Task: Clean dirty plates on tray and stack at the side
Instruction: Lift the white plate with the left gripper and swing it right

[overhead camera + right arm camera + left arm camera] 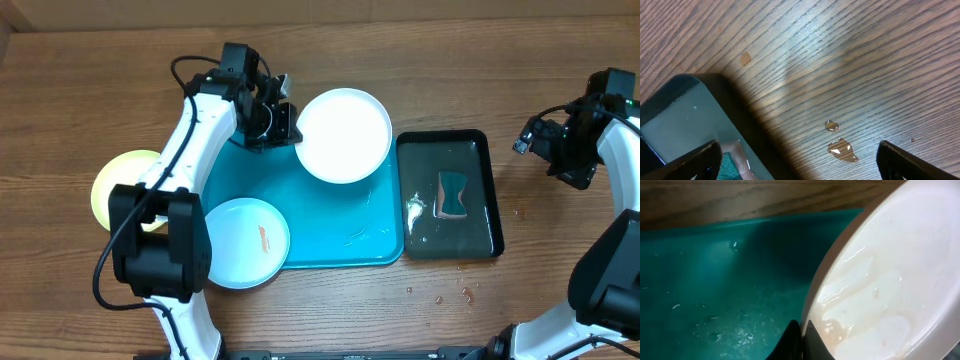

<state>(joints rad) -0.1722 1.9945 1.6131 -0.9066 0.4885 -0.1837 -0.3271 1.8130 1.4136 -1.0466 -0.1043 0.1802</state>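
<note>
Wood-grain worktop ran under everything I could see. My left gripper was clamped tight on the round white plastic plate, its rim pinched between the fingers. Pale orange streaks and water lay on the plate's face just ahead of them. Beneath that gripper sat the large rectangular turquoise plastic tray, wet, with the white plate over its far edge toward the right corner. Nearer me from the gripper, the round pale blue plastic plate, carrying a red-orange smear, overhung the tray's near left corner. Left of that arm, off the tray, lay the round yellow-green plastic plate. My right gripper stood wide open, holding nothing, over bare wood with water drops. The narrow black plastic tray with its teal sponge sat just to its left.
</note>
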